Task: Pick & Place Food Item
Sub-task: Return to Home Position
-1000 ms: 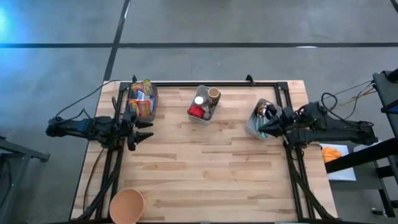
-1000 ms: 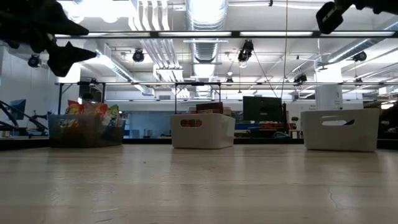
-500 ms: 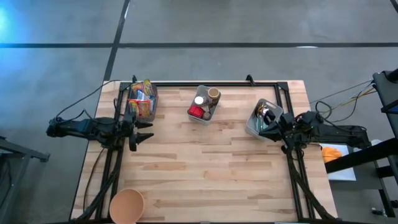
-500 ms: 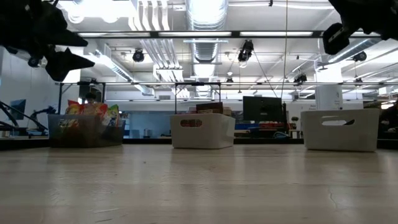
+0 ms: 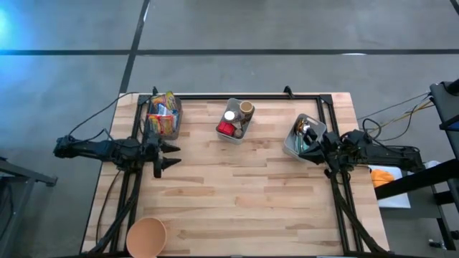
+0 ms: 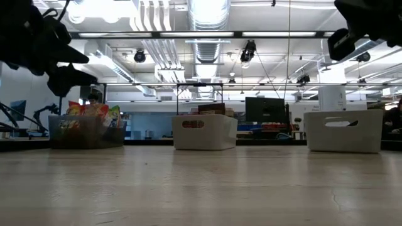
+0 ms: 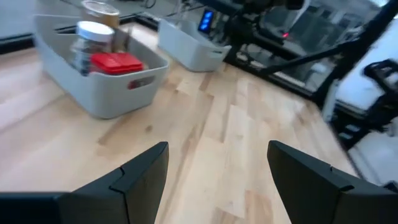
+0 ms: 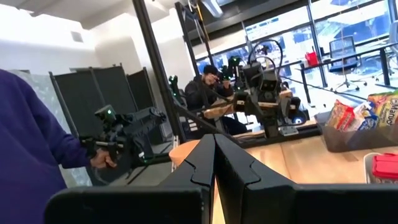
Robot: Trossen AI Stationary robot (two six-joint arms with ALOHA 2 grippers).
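Observation:
Food packets fill a clear bin at the far left, seen also in the low view. Jars and a red-lidded tub sit in a white bin at the far middle. My left gripper hovers open over the table's left side, near the packet bin, with nothing between its fingers. My right gripper is shut and empty, raised beside a third bin at the right.
An orange bowl stands at the near left corner. The wooden table top is bare in the middle and near side. A person in a purple sleeve and another person show beyond the table.
Both grippers have sunk somewhat. My right gripper has also drawn back toward the table's right edge and stays shut. My left gripper stays open, over the same spot. The bins and the bowl have kept their places.

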